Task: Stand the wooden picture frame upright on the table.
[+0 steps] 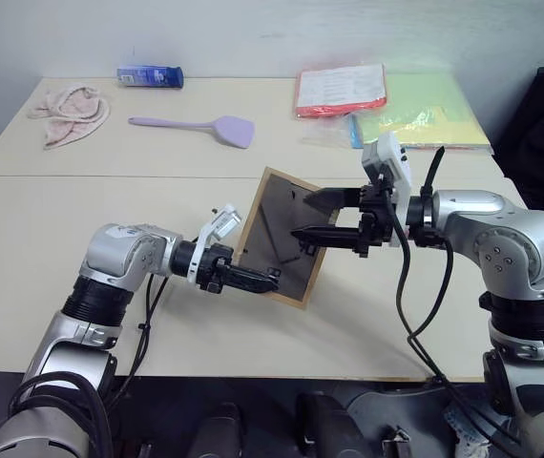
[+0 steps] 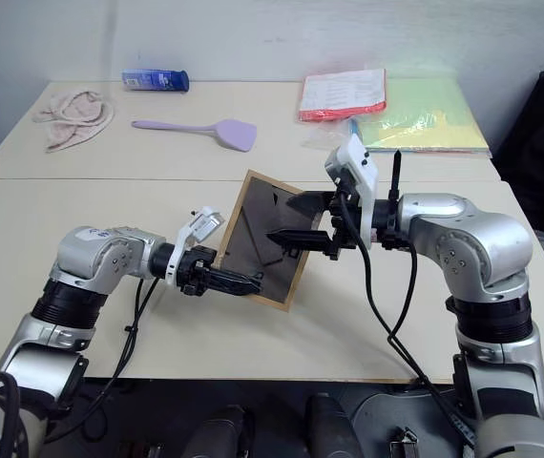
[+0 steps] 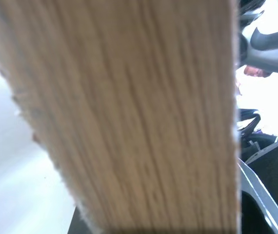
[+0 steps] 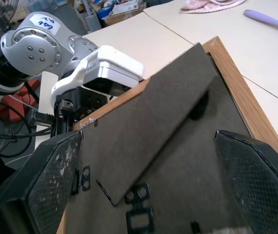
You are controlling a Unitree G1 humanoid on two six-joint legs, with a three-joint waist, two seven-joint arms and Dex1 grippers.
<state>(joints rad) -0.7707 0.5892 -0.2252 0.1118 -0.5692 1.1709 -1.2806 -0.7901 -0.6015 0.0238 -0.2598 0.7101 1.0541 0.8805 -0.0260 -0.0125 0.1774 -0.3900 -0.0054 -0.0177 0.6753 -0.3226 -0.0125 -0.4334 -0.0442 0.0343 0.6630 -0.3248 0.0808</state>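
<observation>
— Where is the picture frame [image 1: 277, 239] at this moment?

— Lifted off the table [image 1: 52, 258], tilted, its dark back panel facing the camera. The left gripper [image 1: 258, 279] is clamped on its lower left edge.

— And the right gripper [image 1: 322, 218]?

— Its two black fingers are spread wide in front of the back panel, at the easel leg [image 4: 153, 131], gripping nothing.

— What lies beyond?

— On the far table, a purple spatula [image 1: 196, 125], a pink cloth [image 1: 70, 110], a blue packet [image 1: 150, 75] and coloured folders [image 1: 387, 105]
</observation>
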